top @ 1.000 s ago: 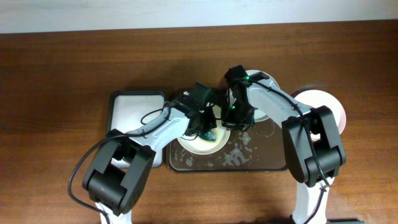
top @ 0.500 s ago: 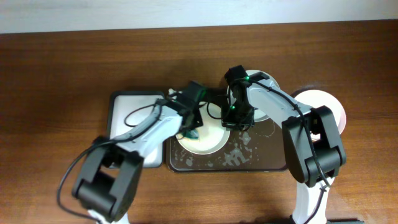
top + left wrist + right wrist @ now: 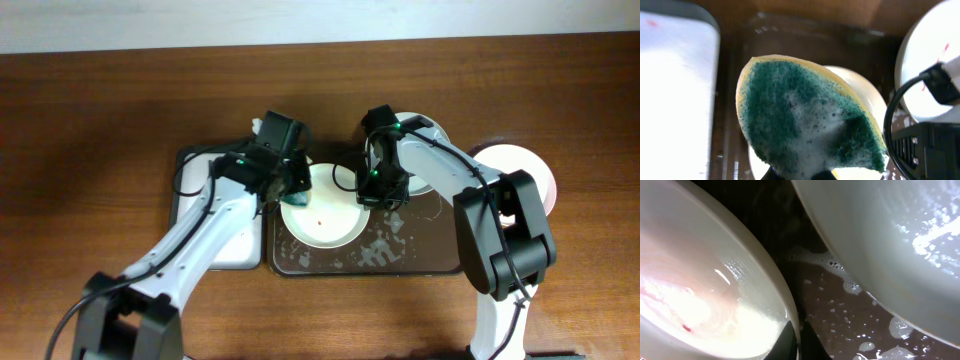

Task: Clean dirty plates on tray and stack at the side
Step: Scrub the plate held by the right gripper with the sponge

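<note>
Overhead: the left end effector [image 3: 292, 192] grasps a sponge [image 3: 298, 204] at the left rim of the cream plate [image 3: 322, 215] on the tray [image 3: 430, 258]. The plate's red-flecked centre lies just right of the sponge. The right end effector [image 3: 373, 197] pinches the opposite rim.

Left wrist: the sponge's foamy green face hangs over the plate.

Right wrist: fingers [image 3: 812, 350] are clenched on the plate's rim.

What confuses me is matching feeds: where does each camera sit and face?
Overhead: above the table, facing down on the left arm, right arm and tray.
Left wrist: on the left arm, facing down past the sponge in the left gripper to the centre plate.
Right wrist: low over the tray, facing the centre plate's rim in the right gripper.
Shared: all show the centre plate.
</note>
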